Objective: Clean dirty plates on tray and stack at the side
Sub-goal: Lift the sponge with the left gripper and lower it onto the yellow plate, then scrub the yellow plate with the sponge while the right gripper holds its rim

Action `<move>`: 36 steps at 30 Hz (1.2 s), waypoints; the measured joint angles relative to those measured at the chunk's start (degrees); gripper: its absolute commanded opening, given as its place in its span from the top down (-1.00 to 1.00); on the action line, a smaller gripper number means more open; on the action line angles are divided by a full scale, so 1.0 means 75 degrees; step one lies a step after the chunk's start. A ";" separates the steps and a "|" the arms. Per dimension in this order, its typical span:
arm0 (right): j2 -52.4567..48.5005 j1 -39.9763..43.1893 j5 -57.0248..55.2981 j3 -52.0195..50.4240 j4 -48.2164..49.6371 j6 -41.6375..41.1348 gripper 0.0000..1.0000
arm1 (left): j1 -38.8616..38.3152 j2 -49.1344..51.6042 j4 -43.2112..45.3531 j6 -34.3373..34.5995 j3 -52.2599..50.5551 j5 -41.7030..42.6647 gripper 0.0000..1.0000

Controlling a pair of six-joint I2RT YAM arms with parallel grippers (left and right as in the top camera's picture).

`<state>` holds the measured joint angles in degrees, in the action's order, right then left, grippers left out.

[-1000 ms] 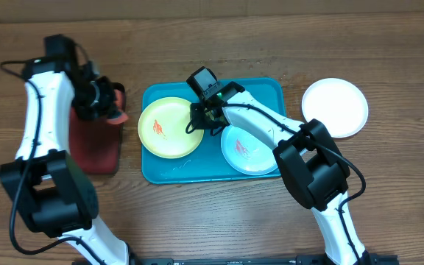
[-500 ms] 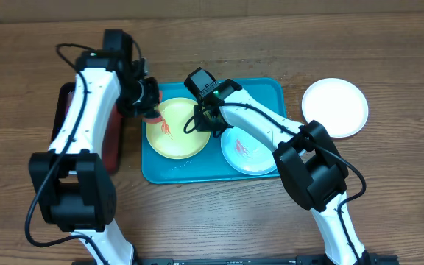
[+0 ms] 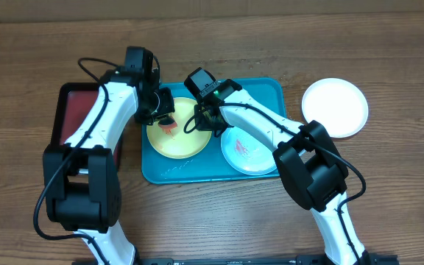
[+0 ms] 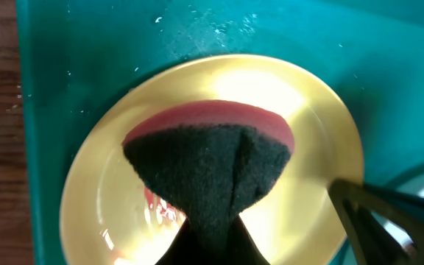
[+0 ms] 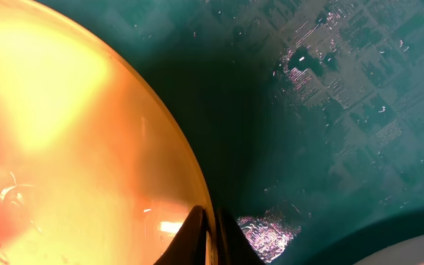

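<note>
White plastic plate [image 3: 335, 107] looks done, off the teal tray [image 3: 271, 88]. My left claw [image 3: 165, 120] grips a sponge [image 4: 212, 169] over the yellow-green plate [image 3: 186, 141], right claw [image 3: 198, 124] pinches its rim; mint plate [image 3: 247, 152] next.

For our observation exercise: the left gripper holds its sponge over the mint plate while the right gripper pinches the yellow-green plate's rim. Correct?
No: the left wrist view shows the sponge over the yellow-green plate, not the mint plate. The rest holds.

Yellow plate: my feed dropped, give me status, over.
Left gripper shut on sponge, over yellow plate. Right gripper pinching its rim. Smeared mint plate beside it on tray; nothing blocking.
</note>
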<state>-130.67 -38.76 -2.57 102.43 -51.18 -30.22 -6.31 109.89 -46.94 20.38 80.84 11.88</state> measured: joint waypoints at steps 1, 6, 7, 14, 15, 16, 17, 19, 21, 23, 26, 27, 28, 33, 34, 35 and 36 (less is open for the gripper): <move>0.0000 -0.0003 -0.0003 0.0000 0.0000 0.0003 0.88 | -0.0009 0.0003 0.0204 0.0119 -0.0154 0.0029 0.91; 0.0000 -0.0003 -0.0012 0.0000 0.0012 0.0006 0.88 | -0.0163 0.0055 0.0729 0.0495 -0.0694 0.0198 0.90; 0.0000 -0.0003 -0.0026 0.0000 0.0017 0.0006 0.88 | -0.0219 0.0096 0.0784 0.0525 -0.0743 0.0219 0.89; 0.0000 0.0000 -0.0052 0.0000 0.0026 0.0003 0.88 | -0.0551 0.0367 0.0857 0.0606 -0.0871 0.0026 0.47; 0.0000 -0.0003 -0.0052 0.0000 0.0026 0.0003 0.88 | -0.0562 0.0370 0.0845 0.0606 -0.0874 -0.0061 0.26; 0.0000 -0.0003 -0.0055 0.0000 0.0029 0.0009 0.88 | -0.0562 0.0370 0.0831 0.0574 -0.0874 -0.0178 0.15; 0.0000 -0.0003 -0.0055 0.0000 0.0032 0.0006 0.88 | -0.0562 0.0370 0.0839 0.0539 -0.0874 -0.0329 0.14; 0.0000 -0.0003 -0.0055 0.0000 0.0029 0.0006 0.88 | -0.0562 0.0370 0.0833 0.0548 -0.0874 -0.0516 0.15; 0.0000 -0.0003 -0.0055 0.0000 0.0029 0.0006 0.88 | -0.0562 0.0370 0.0842 0.0478 -0.0874 -0.0656 0.30; 0.0000 0.0000 -0.0058 0.0000 0.0035 0.0003 0.88 | -0.0562 0.0370 0.0831 0.0393 -0.0874 -0.0708 0.52; 0.0000 -0.0003 -0.0058 0.0000 0.0041 0.0003 0.88 | -0.0562 0.0370 0.0723 0.0318 -0.0857 -0.0737 0.72; 0.0000 0.0000 -0.0055 0.0000 0.0047 0.0006 0.88 | -0.0562 0.0370 0.0679 0.0315 -0.0842 -0.0740 0.75; 0.0000 0.0000 -0.0058 0.0000 0.0041 0.0003 0.88 | -0.0562 0.0370 0.0603 0.0277 -0.0813 -0.0758 0.77; 0.0000 0.0000 -0.0061 0.0000 0.0064 0.0006 0.88 | -0.0562 0.0370 0.0460 0.0259 -0.0691 -0.0769 0.84; 0.0000 0.0000 -0.0073 0.0000 0.0079 0.0003 0.88 | -0.0562 0.0370 0.0455 0.0259 -0.0664 -0.0720 0.86; 0.0000 -0.0003 -0.0082 0.0000 0.0085 0.0009 0.88 | -0.0560 0.0370 0.0449 0.0259 -0.0624 -0.0656 0.86; 0.0000 0.0000 -0.0087 0.0000 0.0082 0.0009 0.88 | -0.0560 0.0370 0.0449 0.0259 -0.0580 -0.0589 0.85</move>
<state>-130.67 -38.76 -3.22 102.43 -50.57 -30.15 -10.50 112.66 -43.57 22.33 76.49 7.46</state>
